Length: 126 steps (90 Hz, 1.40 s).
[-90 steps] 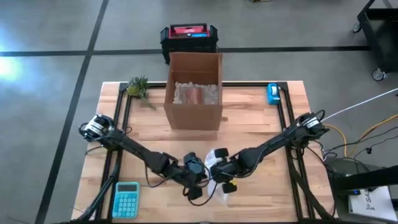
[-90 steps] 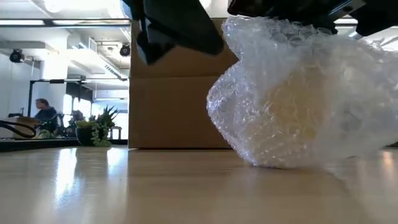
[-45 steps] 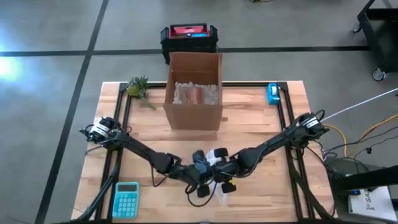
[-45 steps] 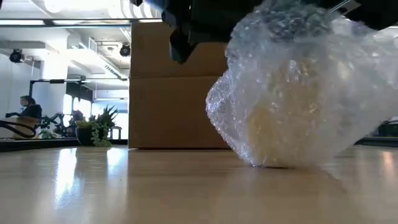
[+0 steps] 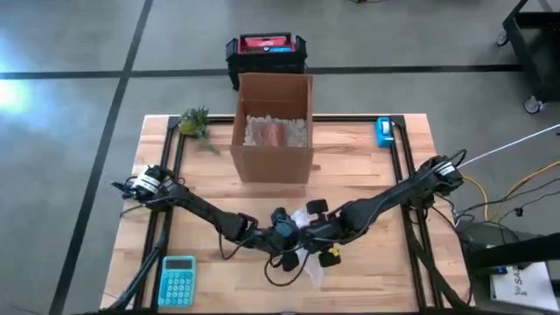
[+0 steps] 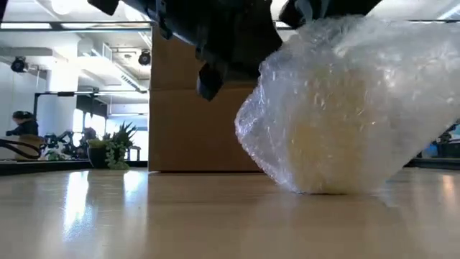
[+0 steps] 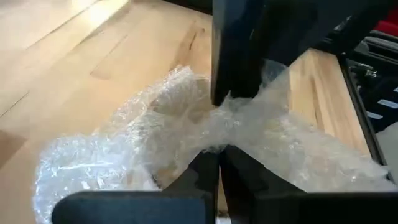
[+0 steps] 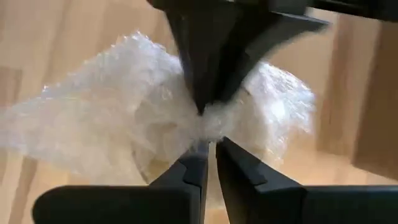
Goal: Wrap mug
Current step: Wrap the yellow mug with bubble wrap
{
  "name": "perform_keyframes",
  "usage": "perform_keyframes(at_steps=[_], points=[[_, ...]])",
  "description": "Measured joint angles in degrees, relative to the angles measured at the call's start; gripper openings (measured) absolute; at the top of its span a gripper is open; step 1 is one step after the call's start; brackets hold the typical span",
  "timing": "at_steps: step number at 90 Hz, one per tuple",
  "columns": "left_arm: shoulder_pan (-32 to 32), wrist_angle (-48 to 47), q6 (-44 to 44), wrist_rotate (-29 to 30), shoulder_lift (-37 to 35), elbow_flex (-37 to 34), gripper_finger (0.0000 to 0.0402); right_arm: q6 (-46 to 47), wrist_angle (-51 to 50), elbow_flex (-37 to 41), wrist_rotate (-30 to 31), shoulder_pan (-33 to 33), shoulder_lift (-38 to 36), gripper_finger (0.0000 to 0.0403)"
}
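At the near edge of the bench (image 5: 367, 175), the left gripper (image 7: 219, 158) and right gripper (image 8: 208, 152) are both clenched on the bubble wrap (image 6: 352, 108), gathering it over the mug (image 6: 327, 155), which shows pale inside the bundle resting on the wood. I judge the wrapping nearly closed; next the loose ends need tucking without tearing. Farther back, the open cardboard box (image 5: 272, 127) holds what looks like more bubble wrap.

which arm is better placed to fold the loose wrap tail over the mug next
Probably left. The loose tail of the bubble wrap trails toward the table's front edge, just beside the left claw, which already pinches the wrap. The right claw is clamped on the far side, holding the bundle.
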State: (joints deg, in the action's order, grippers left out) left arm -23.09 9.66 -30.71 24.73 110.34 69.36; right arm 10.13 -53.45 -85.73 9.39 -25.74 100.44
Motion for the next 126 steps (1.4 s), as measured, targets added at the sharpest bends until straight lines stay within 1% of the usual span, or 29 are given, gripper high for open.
perform_keyframes(at_steps=[17,29,39,48,54,65,72,77,82,87,97,109,120,126], points=[[0.0,0.1,0.0,0.0,0.0,0.0,0.0,3.9,0.0,1.5,-0.7,-5.9,-3.1,0.0018],[0.0,0.2,0.0,-0.1,0.0,0.0,0.0,7.7,1.0,6.0,-0.2,-11.2,-2.3,0.0018],[0.0,0.6,0.0,-0.2,0.0,-0.1,0.0,10.1,8.0,12.5,0.1,-14.9,-2.1,0.0018],[0.0,0.9,0.0,-0.2,0.1,-0.1,0.0,9.6,21.8,17.9,2.3,-16.3,-1.9,0.0018],[0.0,1.0,0.0,-0.2,0.1,-0.1,0.0,7.3,29.8,19.8,5.6,-16.6,-1.9,0.0018],[0.0,1.3,-0.4,-0.2,0.1,-0.1,0.0,1.4,39.2,21.2,15.4,-15.9,-2.0,0.0018],[0.0,1.4,-0.5,-0.2,0.1,-0.1,0.0,-1.6,41.2,21.4,21.4,-14.9,-2.0,0.0018],[0.0,1.5,-0.6,-0.2,0.1,-0.1,0.0,-2.9,40.6,21.1,25.2,-14.1,-2.1,0.0018],[0.0,1.5,-0.7,-0.2,0.1,-0.1,0.0,-3.4,40.1,20.4,26.5,-13.3,-2.1,0.0018],[0.0,1.5,-0.9,-0.2,0.1,-0.1,0.0,-3.4,40.1,19.7,25.2,-12.7,-2.2,0.0018],[0.0,1.7,-0.9,-0.2,0.1,-0.1,0.0,-2.8,40.5,18.5,17.8,-12.6,-2.2,0.0018],[0.0,1.7,-1.3,-0.2,0.1,-0.1,0.0,-0.7,40.4,16.5,14.8,-14.6,-2.2,0.0018],[0.1,1.7,-1.4,-0.2,0.1,-0.1,0.0,-0.5,42.3,15.7,8.6,-16.3,-1.7,0.0018],[0.1,1.7,-1.4,-0.2,0.1,-0.1,0.0,0.8,43.5,15.8,8.2,-16.6,-0.1,0.0018]])
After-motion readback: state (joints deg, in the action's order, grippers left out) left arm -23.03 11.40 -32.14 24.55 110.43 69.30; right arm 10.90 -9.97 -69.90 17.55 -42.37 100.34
